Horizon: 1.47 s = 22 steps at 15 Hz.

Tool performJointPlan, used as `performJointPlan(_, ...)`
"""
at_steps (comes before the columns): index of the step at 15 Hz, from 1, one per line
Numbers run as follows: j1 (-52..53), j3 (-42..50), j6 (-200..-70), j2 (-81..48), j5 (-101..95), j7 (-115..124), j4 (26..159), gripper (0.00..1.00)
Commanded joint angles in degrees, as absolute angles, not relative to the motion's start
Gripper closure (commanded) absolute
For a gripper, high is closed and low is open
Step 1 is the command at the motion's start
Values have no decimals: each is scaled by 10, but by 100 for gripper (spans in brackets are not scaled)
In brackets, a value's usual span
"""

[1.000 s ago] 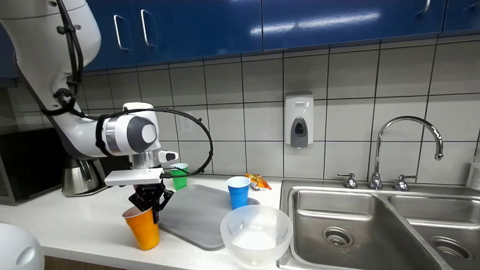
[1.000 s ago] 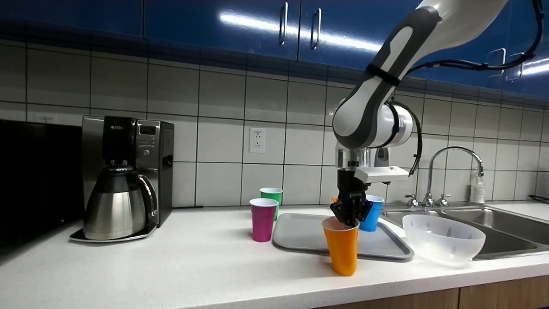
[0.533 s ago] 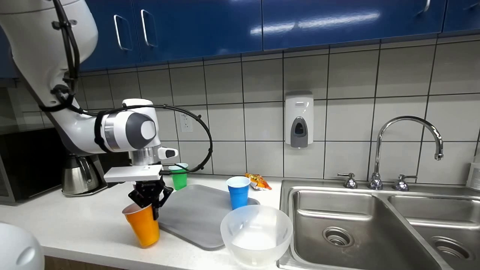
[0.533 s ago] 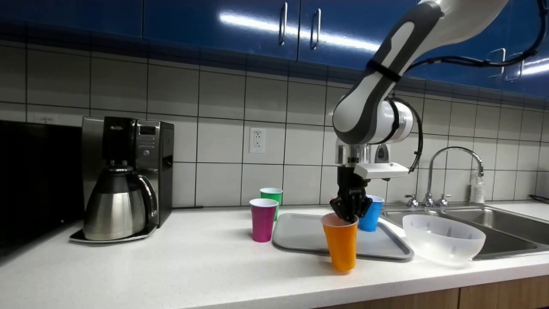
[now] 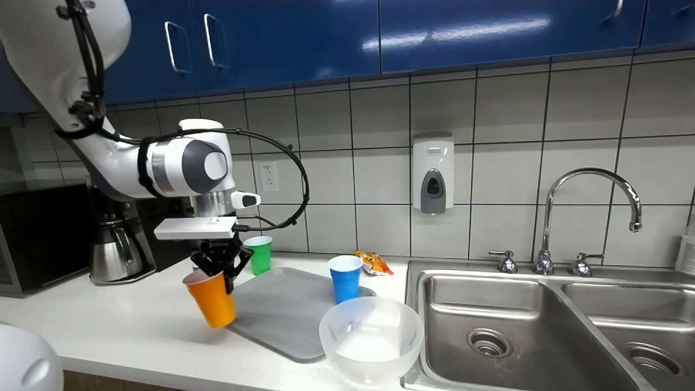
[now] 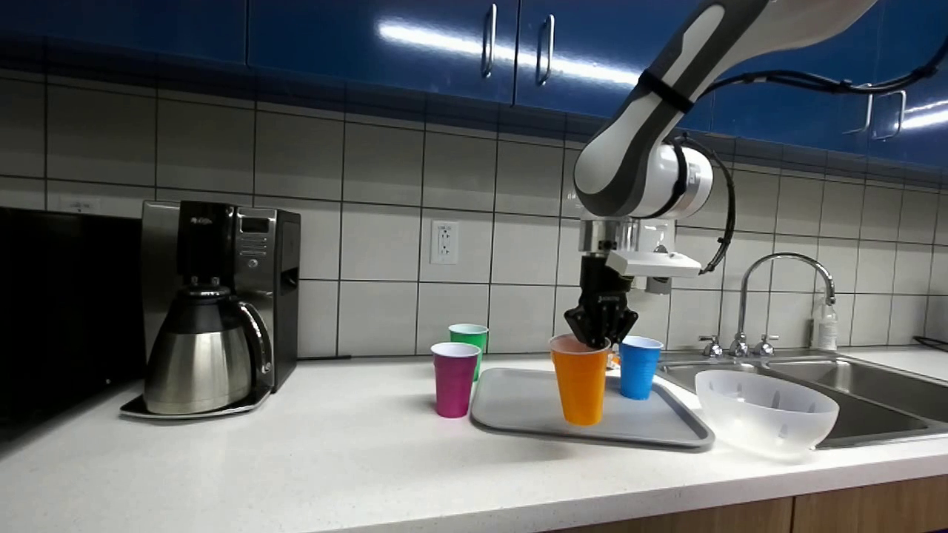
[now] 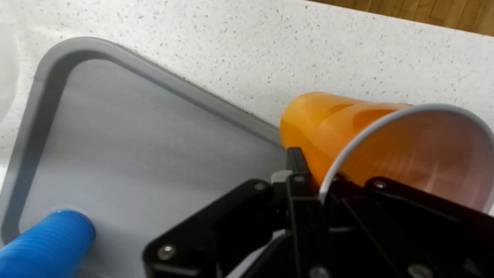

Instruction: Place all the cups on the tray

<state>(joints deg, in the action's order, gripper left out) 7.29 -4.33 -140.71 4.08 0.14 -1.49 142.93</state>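
The orange cup [image 5: 213,304] hangs tilted above the counter, beside the tray's near edge. My gripper [image 7: 317,173] is shut on its wall at the rim, one finger inside and one outside. In an exterior view the grey tray [image 6: 511,403] lies flat on the counter. On the tray's far part stands the blue cup [image 6: 638,370], upright. The purple cup [image 6: 453,381] is upright on the counter just off the tray's side; the green cup [image 6: 478,337] stands behind it, partly covered. Another exterior view shows the green cup [image 5: 261,255] whole, while the arm hides most of the purple one.
A translucent white bowl [image 5: 372,339] sits between the tray and the steel sink [image 5: 415,304]. An orange snack packet [image 5: 373,263] lies by the wall. The coffee maker with its carafe [image 6: 200,363] stands on the counter away from the tray.
My gripper has risen, carrying the orange cup up off the counter and slightly back toward the wall. The blue, green and purple cups and the tray have stayed put.
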Motion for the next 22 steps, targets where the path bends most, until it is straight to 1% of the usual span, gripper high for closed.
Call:
performJointPlan(1, 57, -38, -1387, 37, 6, -6, 1399, 99)
performJointPlan(12, 17, -2, -1394, -50, 36, -56, 1352, 99)
performJointPlan(22, -15, -1, -1392, -112, 83, -94, 1295, 99)
